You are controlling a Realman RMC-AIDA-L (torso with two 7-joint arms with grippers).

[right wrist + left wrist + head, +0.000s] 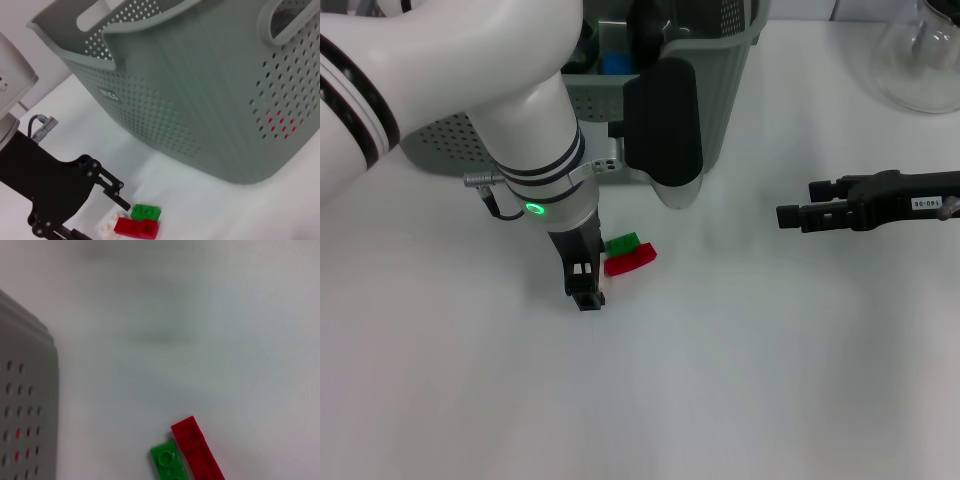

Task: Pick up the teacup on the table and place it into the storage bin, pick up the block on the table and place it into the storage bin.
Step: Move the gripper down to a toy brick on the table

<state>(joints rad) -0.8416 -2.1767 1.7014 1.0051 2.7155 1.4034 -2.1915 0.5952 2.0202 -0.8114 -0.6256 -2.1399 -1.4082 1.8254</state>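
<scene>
Left tool [586,292], jaws part open, around block's white end; storage bin [720,90] behind; right tool [790,215] open.

Lab setting, glass flask [927,60], plain white table [770,380]

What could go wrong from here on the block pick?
1. The left gripper sits down at the table with its open fingers around only the block's white end; closing here may miss or just nudge it.
2. The block looks like red, green and white pieces joined; a grip on one piece might split them.
3. The storage bin stands close behind, so a lift could clip its wall.
</scene>
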